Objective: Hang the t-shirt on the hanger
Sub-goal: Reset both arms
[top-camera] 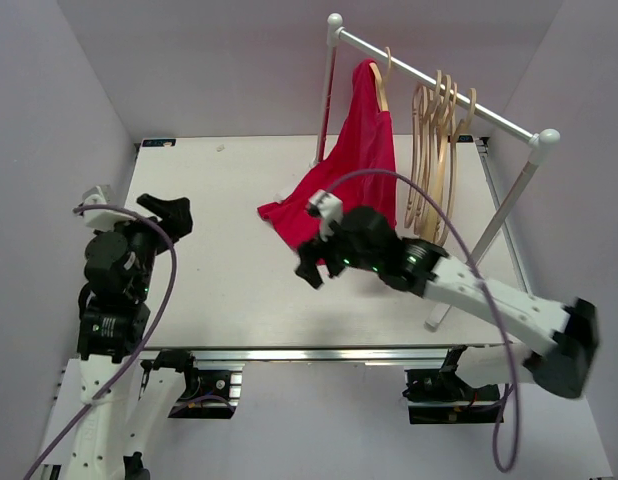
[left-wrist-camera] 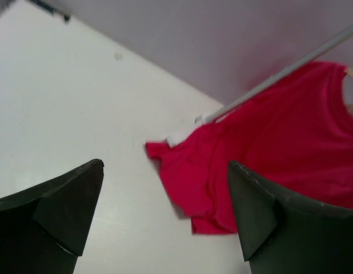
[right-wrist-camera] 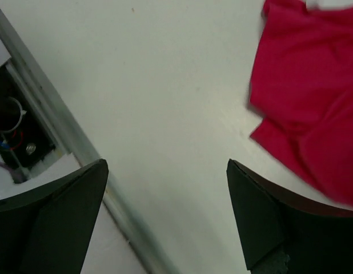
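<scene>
The red t-shirt [top-camera: 359, 160] hangs from a pale-wood hanger [top-camera: 380, 88] on the white rail [top-camera: 439, 90]; its lower part trails onto the table. It also shows in the left wrist view [left-wrist-camera: 268, 148] and the right wrist view [right-wrist-camera: 313, 97]. My left gripper [top-camera: 167, 212] is open and empty at the table's left, well apart from the shirt. My right gripper [top-camera: 311, 268] is open and empty, just in front of the shirt's lower edge, over the table.
Several spare wooden hangers [top-camera: 437, 150] hang on the rail to the right of the shirt. The rack's white posts [top-camera: 509, 210] stand at the table's right side. The table's metal front edge [right-wrist-camera: 79, 148] runs below the right gripper.
</scene>
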`<state>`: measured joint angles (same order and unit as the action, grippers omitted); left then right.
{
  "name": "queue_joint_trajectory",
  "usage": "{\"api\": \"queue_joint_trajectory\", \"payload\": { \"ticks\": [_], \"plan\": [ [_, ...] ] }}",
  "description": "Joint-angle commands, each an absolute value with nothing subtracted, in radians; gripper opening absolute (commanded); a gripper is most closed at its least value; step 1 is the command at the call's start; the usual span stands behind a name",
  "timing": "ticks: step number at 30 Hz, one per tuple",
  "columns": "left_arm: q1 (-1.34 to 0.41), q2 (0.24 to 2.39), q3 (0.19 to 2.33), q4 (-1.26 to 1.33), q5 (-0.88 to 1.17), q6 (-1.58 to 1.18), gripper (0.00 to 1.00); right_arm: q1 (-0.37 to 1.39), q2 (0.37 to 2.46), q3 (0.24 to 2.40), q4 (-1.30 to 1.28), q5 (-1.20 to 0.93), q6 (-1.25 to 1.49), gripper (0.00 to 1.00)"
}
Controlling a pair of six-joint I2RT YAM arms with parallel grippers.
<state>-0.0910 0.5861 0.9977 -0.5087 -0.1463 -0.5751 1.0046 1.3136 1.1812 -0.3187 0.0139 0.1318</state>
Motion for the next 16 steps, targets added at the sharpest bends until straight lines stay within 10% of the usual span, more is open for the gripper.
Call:
{"api": "queue_joint_trajectory", "payload": {
  "ticks": [1,16],
  "plan": [
    [-0.087,0.638,0.908,-0.58,-0.051,-0.623,0.98,1.022,1.029,0.96,-0.239,0.105,0.34,0.89],
    [-0.087,0.612,0.805,-0.552,-0.133,-0.652,0.98,1.023,0.729,0.693,-0.235,0.233,0.385,0.9]
  ]
}}
